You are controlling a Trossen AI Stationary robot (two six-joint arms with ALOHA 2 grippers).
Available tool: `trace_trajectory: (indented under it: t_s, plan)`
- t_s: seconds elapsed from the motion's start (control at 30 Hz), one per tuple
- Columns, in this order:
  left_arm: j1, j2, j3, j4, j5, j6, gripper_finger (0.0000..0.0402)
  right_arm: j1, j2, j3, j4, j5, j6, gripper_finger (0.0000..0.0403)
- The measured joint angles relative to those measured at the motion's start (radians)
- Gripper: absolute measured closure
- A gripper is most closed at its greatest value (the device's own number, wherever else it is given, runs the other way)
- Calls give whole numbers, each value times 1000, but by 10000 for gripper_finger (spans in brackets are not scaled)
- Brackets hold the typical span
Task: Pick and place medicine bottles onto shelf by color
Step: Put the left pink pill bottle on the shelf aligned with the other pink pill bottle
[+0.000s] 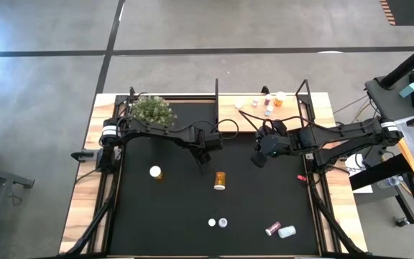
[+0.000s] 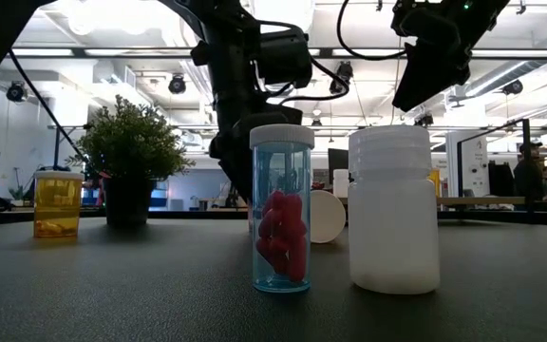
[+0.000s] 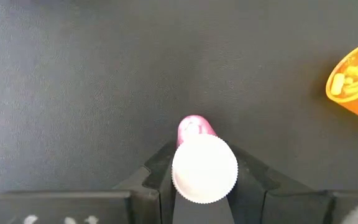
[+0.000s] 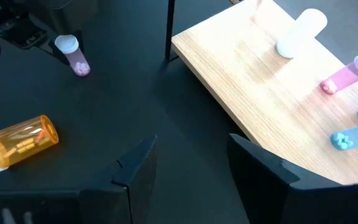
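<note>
1. High view: black table mat (image 1: pixel 171 216); light wooden shelf board (image 1: pixel 254 115) in a black frame at the far edge, carrying several small bottles. Left gripper (image 1: pixel 203 157) over mid-mat; right gripper (image 1: pixel 259 158) near the shelf. Orange capped bottle (image 1: pixel 220 180) lies on its side between them.
2. Low view: clear blue vial of red pills (image 2: pixel 282 211) and white plastic bottle (image 2: pixel 393 209) stand upright, side by side.
3. Left wrist view: left gripper (image 3: pixel 204 180) clenched on a small pink white-capped bottle (image 3: pixel 201 158), above the mat.
4. Right wrist view: right gripper (image 4: pixel 194 163) fingers parted, holding nothing, beside the shelf edge.
</note>
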Motion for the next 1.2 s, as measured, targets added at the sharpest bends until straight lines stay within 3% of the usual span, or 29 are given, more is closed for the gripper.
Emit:
trace_trajectory:
  t_s: [0.27,0.63,0.9,1.2]
  plan:
    - [0,1,4,2,-5,-5,303,0,0,0,0,0,-2,218]
    - [0,-10,21,16,-7,-5,213,0,0,0,-1,0,-3,218]
    - [0,-101,20,-48,-6,-47,191,0,0,0,5,0,0,218]
    - [-15,-266,12,-201,5,-176,191,0,26,0,268,0,-24,218]
